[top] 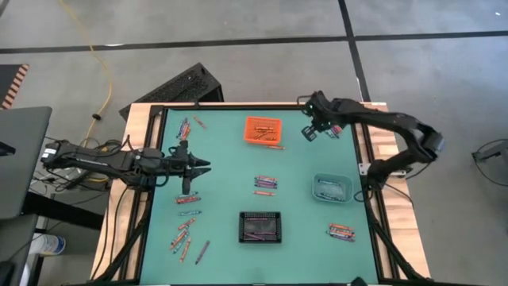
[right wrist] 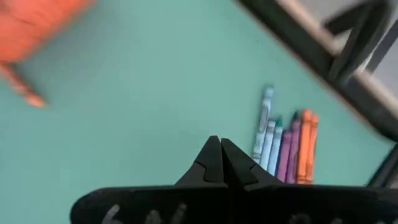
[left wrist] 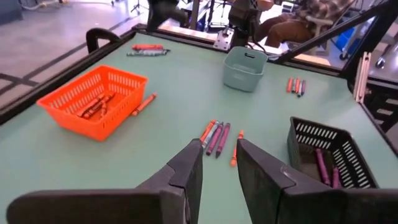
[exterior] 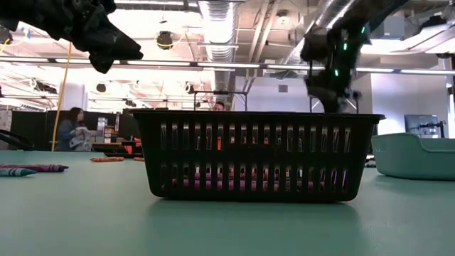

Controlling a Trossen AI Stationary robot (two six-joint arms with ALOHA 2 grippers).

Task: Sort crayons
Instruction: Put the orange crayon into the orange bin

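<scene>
Matte teal counter (top: 230, 159) with paper-wrapped crayons (top: 266, 183) scattered in small clusters. Slatted orange bin (top: 263, 129) holds orange sticks; black lattice bin (top: 261, 226) holds purple ones; smooth grey-teal bin (top: 332, 187) sits alongside. Left hand (top: 205, 166) hovers, fingers apart, empty. Right hand (right wrist: 221, 149), fingers pressed together, empty, near a row of crayons (right wrist: 283, 146).

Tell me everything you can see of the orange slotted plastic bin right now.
The orange slotted plastic bin is a small rectangular basket with lattice walls and an open top, standing upright on the green table mat toward the far edge. Several orange-red crayons lie inside it on the bottom. One more orange crayon lies on the mat just beside its wall; whether it touches the bin is unclear. Neither gripper touches the bin.
</scene>
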